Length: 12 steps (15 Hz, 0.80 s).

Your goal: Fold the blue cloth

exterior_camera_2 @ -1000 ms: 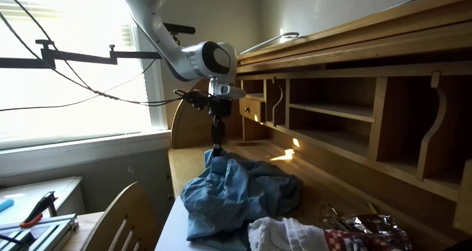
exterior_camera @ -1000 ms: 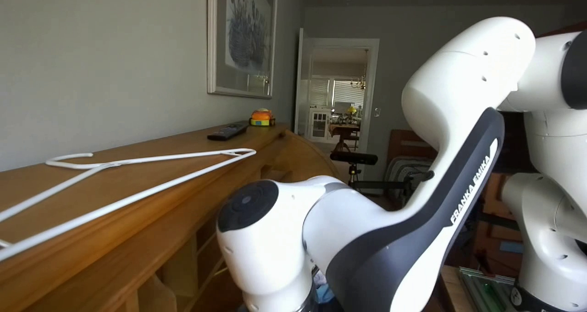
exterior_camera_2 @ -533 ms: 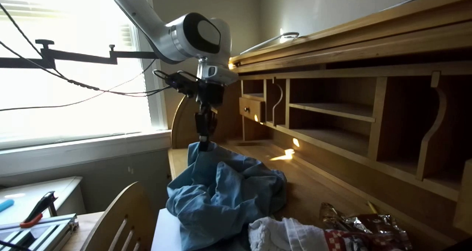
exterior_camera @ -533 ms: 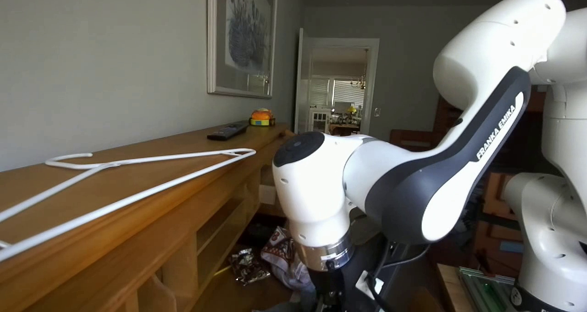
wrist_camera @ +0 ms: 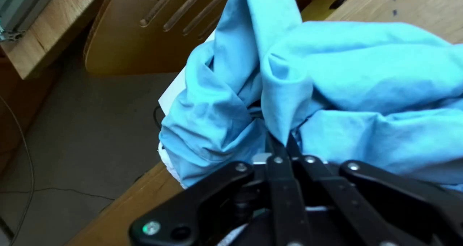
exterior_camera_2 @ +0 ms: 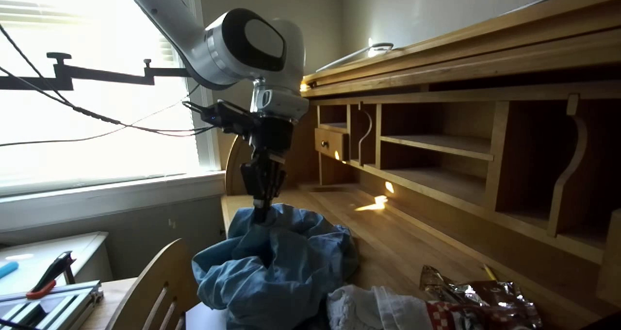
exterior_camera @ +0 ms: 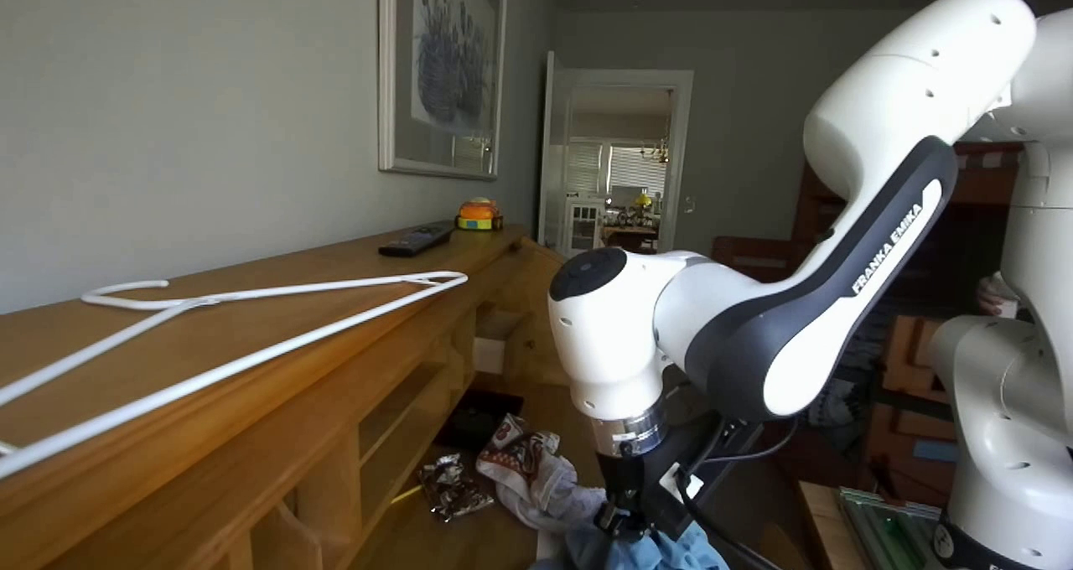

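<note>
The blue cloth (exterior_camera_2: 291,272) lies in a crumpled heap on the desk, and part of it hangs toward the desk's front edge. In the wrist view the cloth (wrist_camera: 213,119) spreads in loose folds to both sides of the fingers. My gripper (wrist_camera: 284,141) is shut on a pinched fold of it; the fingertips are partly hidden by the fabric. In an exterior view the gripper (exterior_camera_2: 261,214) points down into the top of the heap, a little left of its middle. Only a small part of the cloth (exterior_camera: 666,551) shows in an exterior view, below the gripper (exterior_camera: 622,526).
A white and red towel (exterior_camera_2: 383,308) touches the heap's near side. Crumpled foil (exterior_camera_2: 504,296) lies beside it. Desk cubbies (exterior_camera_2: 436,145) rise along the back. A wooden chair (exterior_camera_2: 160,281) stands at the front edge. A white hanger (exterior_camera: 251,360) lies on the desk top.
My gripper has moved toward the desk's front edge and nearer the towel, first rising a little, then lowering. The blue cloth has been dragged along with it.
</note>
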Motion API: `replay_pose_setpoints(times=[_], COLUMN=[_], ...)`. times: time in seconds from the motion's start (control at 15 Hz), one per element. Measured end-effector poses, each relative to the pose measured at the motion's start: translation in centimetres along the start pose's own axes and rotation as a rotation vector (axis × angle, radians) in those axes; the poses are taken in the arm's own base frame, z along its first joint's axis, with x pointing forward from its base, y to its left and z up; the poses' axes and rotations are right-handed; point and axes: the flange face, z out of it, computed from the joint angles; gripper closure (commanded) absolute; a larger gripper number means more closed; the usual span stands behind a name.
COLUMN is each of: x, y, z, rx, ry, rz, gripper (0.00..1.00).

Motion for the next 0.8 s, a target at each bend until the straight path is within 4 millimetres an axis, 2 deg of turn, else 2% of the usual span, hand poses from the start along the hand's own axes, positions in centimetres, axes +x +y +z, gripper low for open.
replay_pose_setpoints(times=[0.33,0.8], x=[3.4,7.0], y=[1.2,3.5], z=[5.3,9.5], rx=[-0.045,-0.113], ry=[-0.020,-0.067], rz=[0.181,0.365], gripper=[1.00,1.00])
